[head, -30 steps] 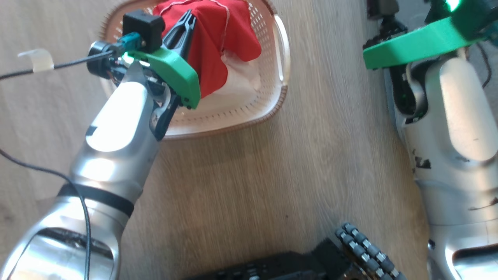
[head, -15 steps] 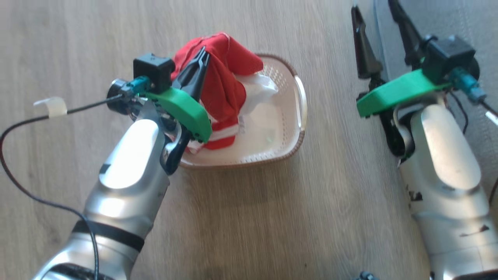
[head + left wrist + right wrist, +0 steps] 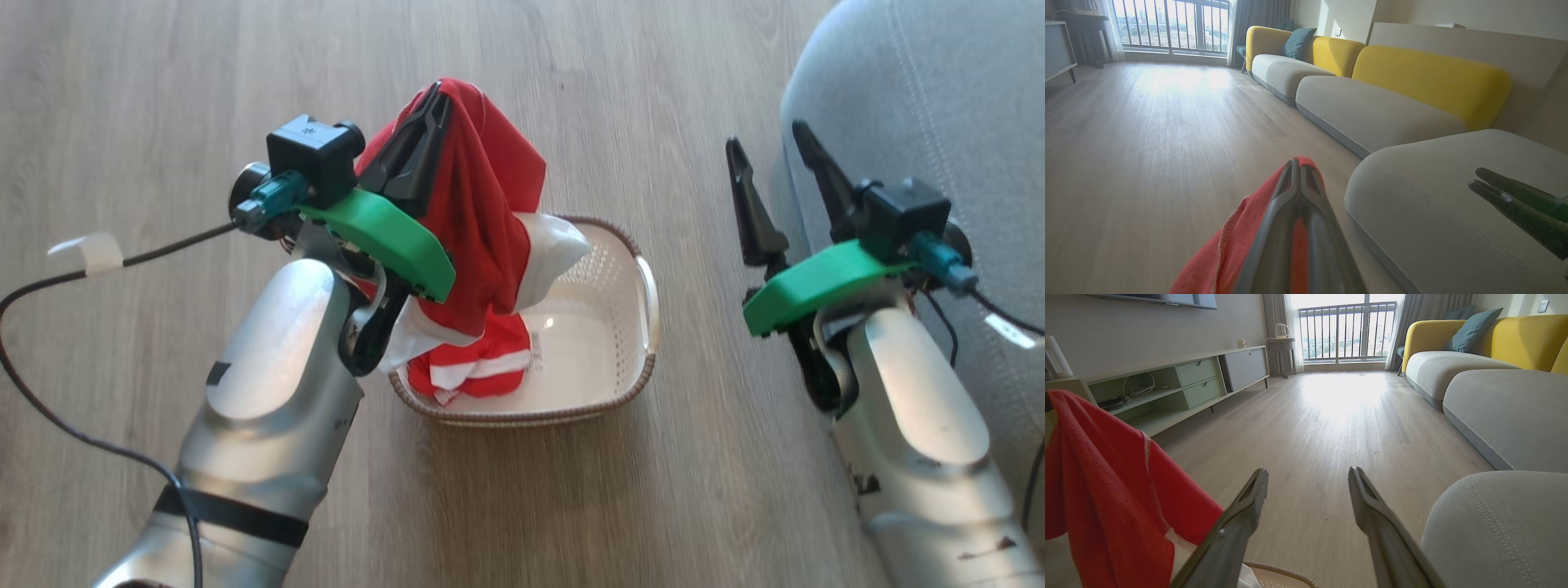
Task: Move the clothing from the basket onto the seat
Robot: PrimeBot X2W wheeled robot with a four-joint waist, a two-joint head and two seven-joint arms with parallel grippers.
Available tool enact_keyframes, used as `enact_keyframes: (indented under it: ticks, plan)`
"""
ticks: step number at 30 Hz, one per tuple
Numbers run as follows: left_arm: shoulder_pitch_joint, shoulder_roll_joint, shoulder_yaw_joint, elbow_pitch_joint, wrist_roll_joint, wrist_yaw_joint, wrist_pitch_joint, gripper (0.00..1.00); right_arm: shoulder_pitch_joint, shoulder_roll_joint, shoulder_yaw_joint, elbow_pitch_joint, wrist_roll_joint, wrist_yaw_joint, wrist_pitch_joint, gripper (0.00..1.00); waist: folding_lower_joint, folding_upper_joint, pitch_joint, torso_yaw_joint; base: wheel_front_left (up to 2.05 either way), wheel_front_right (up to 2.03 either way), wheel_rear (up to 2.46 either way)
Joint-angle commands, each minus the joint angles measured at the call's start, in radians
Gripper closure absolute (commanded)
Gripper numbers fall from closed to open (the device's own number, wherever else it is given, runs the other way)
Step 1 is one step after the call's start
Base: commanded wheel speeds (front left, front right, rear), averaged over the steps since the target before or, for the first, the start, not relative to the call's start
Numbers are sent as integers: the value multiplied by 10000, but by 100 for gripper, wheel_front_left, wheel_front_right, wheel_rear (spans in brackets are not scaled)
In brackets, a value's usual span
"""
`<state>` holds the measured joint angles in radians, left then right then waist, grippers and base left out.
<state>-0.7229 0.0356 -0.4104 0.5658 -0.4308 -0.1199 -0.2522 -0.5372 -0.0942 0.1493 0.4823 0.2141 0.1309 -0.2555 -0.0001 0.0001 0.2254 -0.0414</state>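
A pale wood-plank floor [image 3: 571,506] spreads under everything. In the left wrist view a long row of grey sofa cushions with yellow backs [image 3: 1392,90] runs away toward a far balcony window. In the right wrist view a low pale-green media cabinet [image 3: 1180,388] lines the left wall. At the right of the scene stands the large grey fabric seat cushion with rounded corners and a stitched seam [image 3: 939,98]. Left of it, apart from it on the floor, sits the small rectangular cream-white perforated plastic basket with a brown woven-look rim [image 3: 651,302]. The soft bright red clothing with white trim [image 3: 482,212] hangs above the basket, well apart from the seat. Its top fold is raised high, a white panel bulges to the right, and its white lower end hangs over the basket's left side. The left gripper [image 3: 437,94] has its two dark fingers pinched together on that top fold. The right gripper [image 3: 765,135] hovers between basket and seat, its fingers spread wide and holding nothing.
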Motion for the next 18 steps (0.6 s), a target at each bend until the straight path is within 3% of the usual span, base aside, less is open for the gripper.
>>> enact_keyframes:
  ticks: [1, 18]
  plan:
    - [-133, 148, 341, -429, 19, 22, -95, 100, 37, 14, 176, -248, 58, -2, -63, 0, 1, -1, -317, 126, 0, 0, 0]
    - [-51, 147, -30, -1702, 36, 211, -95, 100, 1286, 139, 216, -15, 212, -2, -63, 0, 1, -1, -1589, 295, 0, 0, 0]
